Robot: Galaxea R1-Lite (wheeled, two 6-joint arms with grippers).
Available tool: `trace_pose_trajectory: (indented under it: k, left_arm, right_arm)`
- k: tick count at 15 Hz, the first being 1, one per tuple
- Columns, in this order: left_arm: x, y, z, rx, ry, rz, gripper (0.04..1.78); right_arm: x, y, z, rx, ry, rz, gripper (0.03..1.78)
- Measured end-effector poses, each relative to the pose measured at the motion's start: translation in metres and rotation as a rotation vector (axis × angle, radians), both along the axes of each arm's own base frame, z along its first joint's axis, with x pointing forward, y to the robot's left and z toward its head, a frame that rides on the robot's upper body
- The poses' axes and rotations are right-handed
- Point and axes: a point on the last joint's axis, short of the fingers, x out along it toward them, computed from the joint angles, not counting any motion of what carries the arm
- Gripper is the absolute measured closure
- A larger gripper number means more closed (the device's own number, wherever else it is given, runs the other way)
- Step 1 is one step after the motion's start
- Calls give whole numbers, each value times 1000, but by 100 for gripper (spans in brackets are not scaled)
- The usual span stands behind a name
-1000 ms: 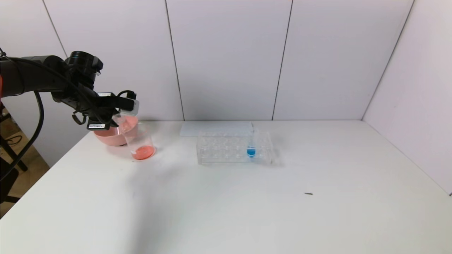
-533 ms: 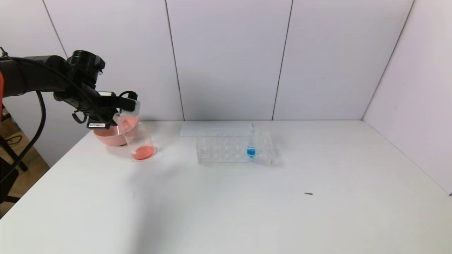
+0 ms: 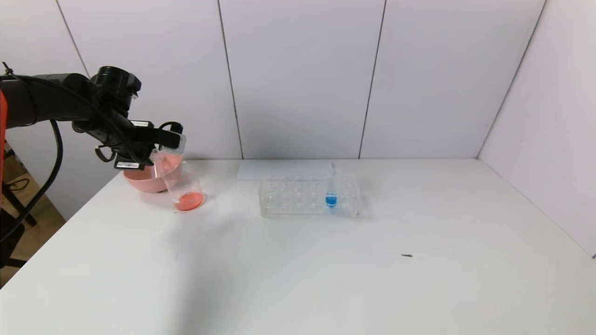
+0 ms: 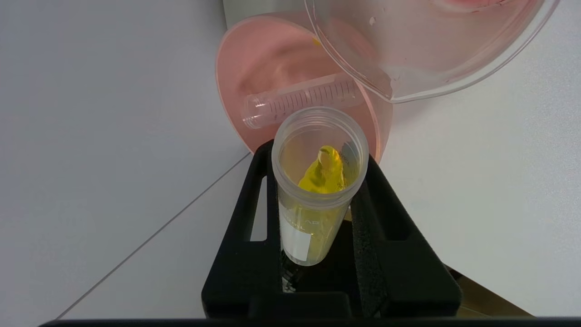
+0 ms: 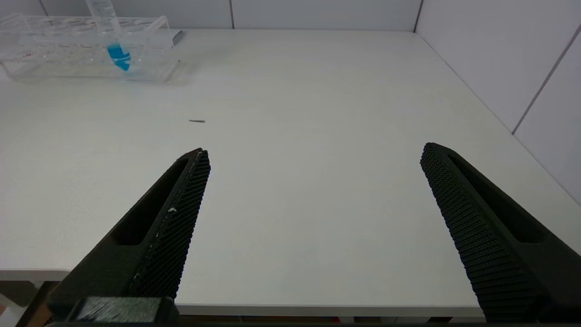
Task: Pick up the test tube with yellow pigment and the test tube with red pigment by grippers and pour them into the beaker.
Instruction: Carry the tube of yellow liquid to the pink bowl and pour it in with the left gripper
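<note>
My left gripper (image 3: 160, 150) is shut on the test tube with yellow pigment (image 4: 313, 213) and holds it tilted above the table's far left. The tube's open mouth is beside the beaker's rim. Yellow liquid lies along the tube's inside wall. The beaker (image 3: 186, 188), also in the left wrist view (image 4: 431, 54), holds red-orange liquid at its bottom. No tube with red liquid shows; an empty clear tube (image 4: 299, 100) lies in the pink bowl. My right gripper (image 5: 313, 154) is open and empty over the table's near edge, out of the head view.
The pink bowl (image 3: 139, 179) stands right behind the beaker, near the left table edge. A clear tube rack (image 3: 298, 197) at mid-back holds a blue-liquid tube (image 3: 331, 197). A small dark speck (image 3: 407, 255) lies on the white table.
My left gripper has stayed almost in place with the yellow tube. The beaker, bowl and rack have not moved.
</note>
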Motion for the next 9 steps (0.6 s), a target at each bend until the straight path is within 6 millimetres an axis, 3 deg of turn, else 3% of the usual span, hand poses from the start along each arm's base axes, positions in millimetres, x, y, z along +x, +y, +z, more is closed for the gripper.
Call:
trace_pose_trajectory:
  k: [9]
  left_arm:
    - [0, -7, -3, 47, 13, 8, 136]
  right_arm:
    - [0, 0, 0, 0, 0, 0, 11]
